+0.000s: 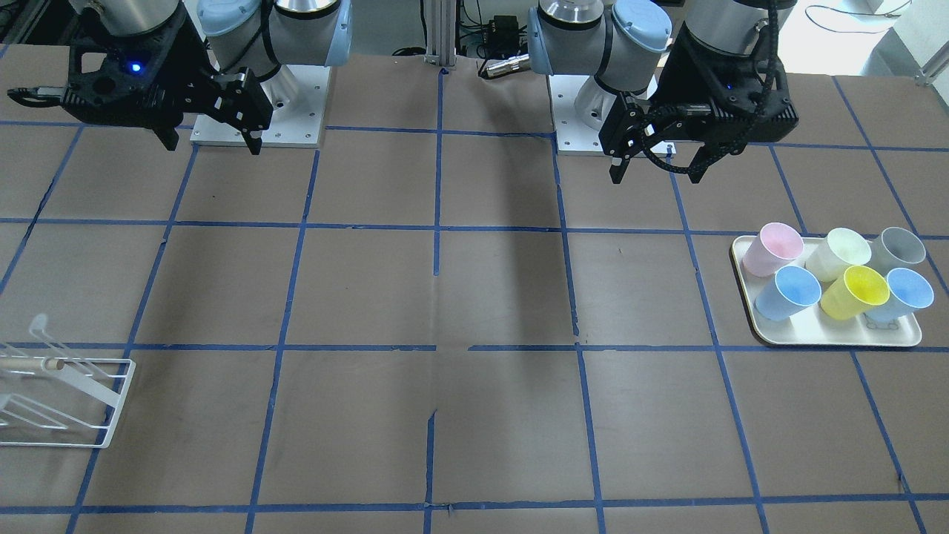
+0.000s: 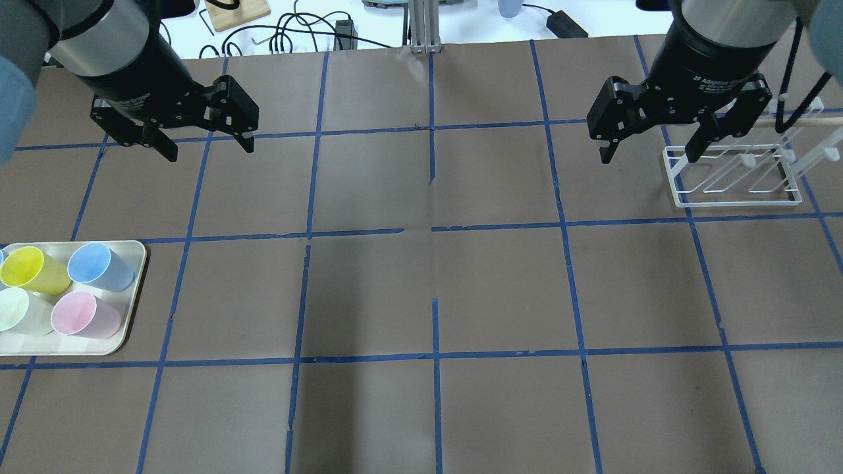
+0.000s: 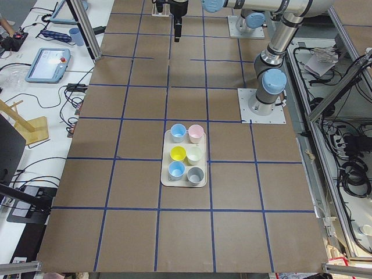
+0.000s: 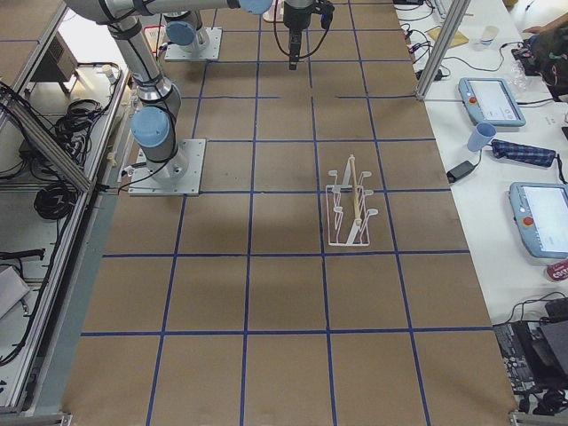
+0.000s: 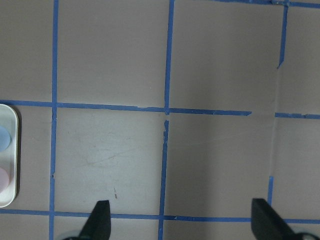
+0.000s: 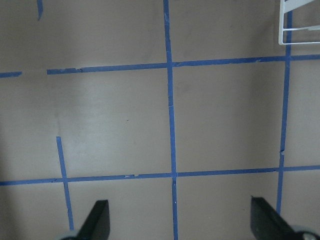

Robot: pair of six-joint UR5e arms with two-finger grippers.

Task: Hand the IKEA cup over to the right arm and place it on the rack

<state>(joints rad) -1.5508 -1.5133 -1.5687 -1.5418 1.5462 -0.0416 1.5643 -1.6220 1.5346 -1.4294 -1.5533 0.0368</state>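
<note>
The IKEA cup (image 1: 897, 248) is pale grey and stands upright at the far corner of a cream tray (image 1: 815, 337), next to a cream-white cup (image 1: 841, 254). It also shows in the exterior left view (image 3: 195, 174) and is cut off in the overhead view. My left gripper (image 2: 211, 151) is open and empty, hovering above the table beyond the tray and apart from it (image 1: 656, 178). My right gripper (image 2: 648, 158) is open and empty, just left of the white wire rack (image 2: 734, 174). The rack also shows in the front view (image 1: 67, 393).
The tray (image 2: 135, 289) also holds a pink cup (image 2: 82, 315), a yellow cup (image 2: 29, 270) and a light blue cup (image 2: 97, 265). The left wrist view shows the tray's edge (image 5: 11, 160); the right wrist view shows a rack corner (image 6: 300, 31). Brown table with blue tape grid.
</note>
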